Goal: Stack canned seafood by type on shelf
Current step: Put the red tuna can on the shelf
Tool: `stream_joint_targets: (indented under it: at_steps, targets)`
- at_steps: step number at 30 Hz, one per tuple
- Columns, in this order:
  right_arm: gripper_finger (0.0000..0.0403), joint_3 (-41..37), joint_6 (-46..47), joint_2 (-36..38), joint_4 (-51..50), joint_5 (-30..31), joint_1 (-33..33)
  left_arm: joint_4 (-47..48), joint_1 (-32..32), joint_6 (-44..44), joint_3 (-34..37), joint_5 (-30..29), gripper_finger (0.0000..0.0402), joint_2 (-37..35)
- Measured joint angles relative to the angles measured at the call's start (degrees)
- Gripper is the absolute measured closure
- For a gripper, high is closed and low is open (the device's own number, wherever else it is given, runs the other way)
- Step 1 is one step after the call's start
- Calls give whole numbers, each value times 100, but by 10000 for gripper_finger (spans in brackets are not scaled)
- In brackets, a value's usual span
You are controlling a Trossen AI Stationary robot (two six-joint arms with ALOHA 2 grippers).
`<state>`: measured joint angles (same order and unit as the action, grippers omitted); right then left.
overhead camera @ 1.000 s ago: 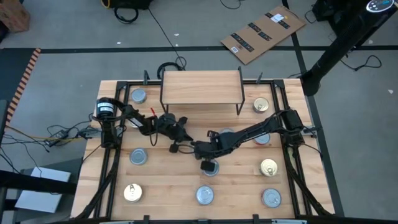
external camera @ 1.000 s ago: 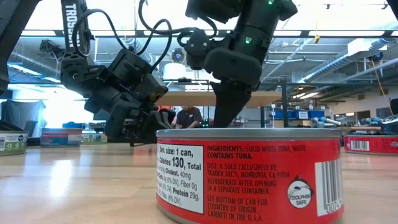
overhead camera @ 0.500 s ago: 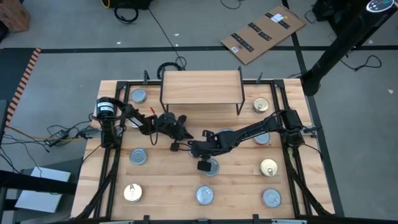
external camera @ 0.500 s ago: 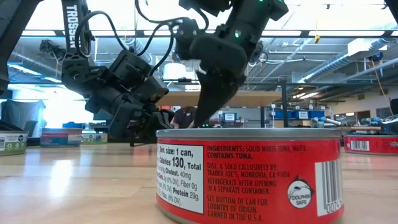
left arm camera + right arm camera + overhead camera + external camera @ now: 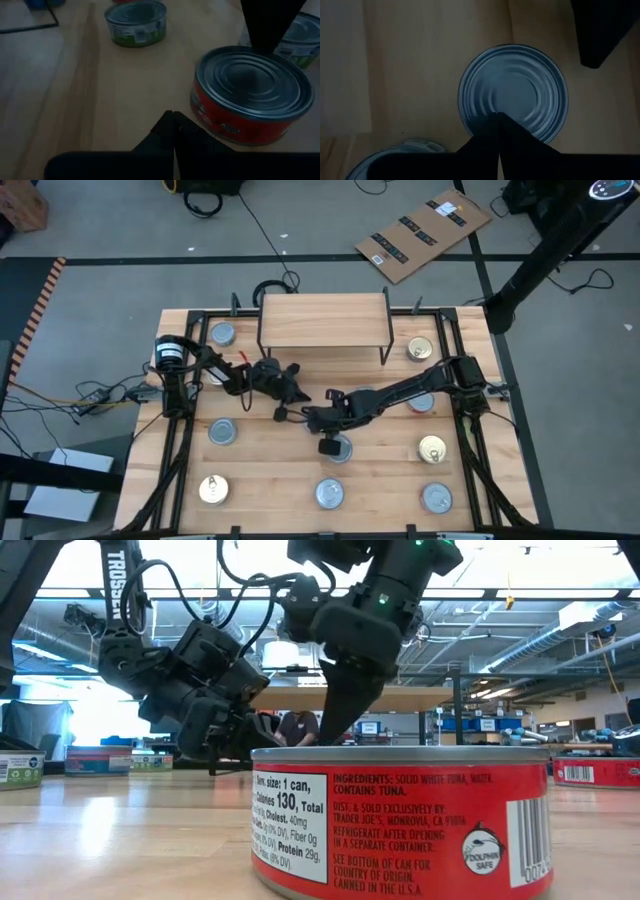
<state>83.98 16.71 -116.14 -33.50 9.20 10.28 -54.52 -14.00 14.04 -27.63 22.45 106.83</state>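
High view shows my right end effector point(image 5: 322, 430) has slid sideways, fingers pinched together, hovering just off the red-labelled tuna tin point(image 5: 338, 448) mid-counter. Left end effector point(image 5: 283, 405) waits nearby, likewise closed and empty. Nothing grasped yet; the shelf point(image 5: 323, 318) holds no tins.

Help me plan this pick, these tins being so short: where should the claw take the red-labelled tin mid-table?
Take the red-labelled tin by its round side wall, across its width, coming straight down: it stands upright, flat lid up. The right claw, above it, looks shut and would need opening first.
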Motion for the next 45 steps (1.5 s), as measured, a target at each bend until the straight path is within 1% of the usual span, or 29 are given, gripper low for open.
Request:
stream_joint_targets:
  at_steps: [6, 8, 15, 19, 25, 27, 30, 33, 36, 40, 43, 45]
  targets:
    - [395, 1, -266, 0, 486, -22, -102, -545, -157, -230, 222, -11, 397, 0]
    - [395, 1, -352, 0, 624, -157, -146, -657, -180, -251, 260, 15, 397, 0]
    - [395, 1, -317, -2, 215, -155, -195, -660, -177, -249, 268, 35, 397, 0]
    - [394, -2, -318, -142, 206, -180, -210, -662, -177, -247, 268, 33, 397, 0]
    - [394, 18, -446, -342, 733, -373, -352, -703, -177, -251, 269, 35, 397, 0]
    - [394, 13, -523, -345, 813, -324, -381, -705, -177, -251, 269, 35, 397, 0]
    - [393, 1, -621, -270, 892, -82, -396, -695, -177, -249, 270, 33, 397, 0]
    - [393, 56, -622, -76, 943, 26, -393, -697, -177, -249, 268, 35, 397, 0]
    - [393, 90, -599, 31, 962, -101, -314, -699, -177, -247, 268, 35, 397, 0]
    - [393, 57, -626, -68, 920, -500, -79, -696, -177, -243, 268, 35, 397, 0]
    - [393, 1, -637, -118, 910, -511, 87, -697, -175, -235, 268, 35, 397, 0]
    - [394, -19, -640, -190, 994, -406, 145, -691, -173, -232, 268, 33, 397, 0]
